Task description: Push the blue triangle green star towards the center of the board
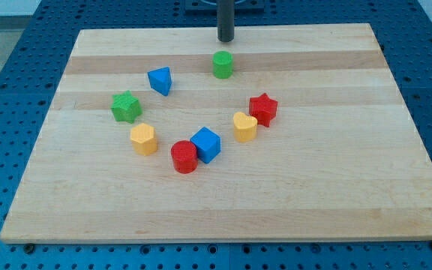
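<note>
The blue triangle (160, 80) lies left of the board's middle, toward the view's top. The green star (126, 106) lies lower left of it, a short gap apart. My tip (225, 40) stands near the view's top edge of the board, well to the right of and above both blocks. It is just above the green cylinder (223, 64) and touches no block.
A yellow hexagon (143, 139) lies just below the green star. A red cylinder (184, 157) touches a blue cube (206, 144). A yellow heart (244, 126) touches a red star (262, 109). The wooden board (336, 187) rests on a blue perforated table.
</note>
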`<state>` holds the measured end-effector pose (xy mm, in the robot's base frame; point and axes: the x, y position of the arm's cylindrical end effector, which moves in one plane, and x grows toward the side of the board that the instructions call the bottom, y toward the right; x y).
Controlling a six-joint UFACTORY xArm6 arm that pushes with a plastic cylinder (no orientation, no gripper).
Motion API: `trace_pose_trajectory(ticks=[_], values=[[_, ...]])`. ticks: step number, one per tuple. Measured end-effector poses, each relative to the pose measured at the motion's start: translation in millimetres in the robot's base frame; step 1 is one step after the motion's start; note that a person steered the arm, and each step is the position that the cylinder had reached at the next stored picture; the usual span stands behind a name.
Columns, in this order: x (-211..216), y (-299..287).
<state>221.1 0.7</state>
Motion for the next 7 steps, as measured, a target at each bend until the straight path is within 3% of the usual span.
trace_pose_trajectory(ticks=[5,7], values=[[32.7,-31.6],[60.3,-113.0]])
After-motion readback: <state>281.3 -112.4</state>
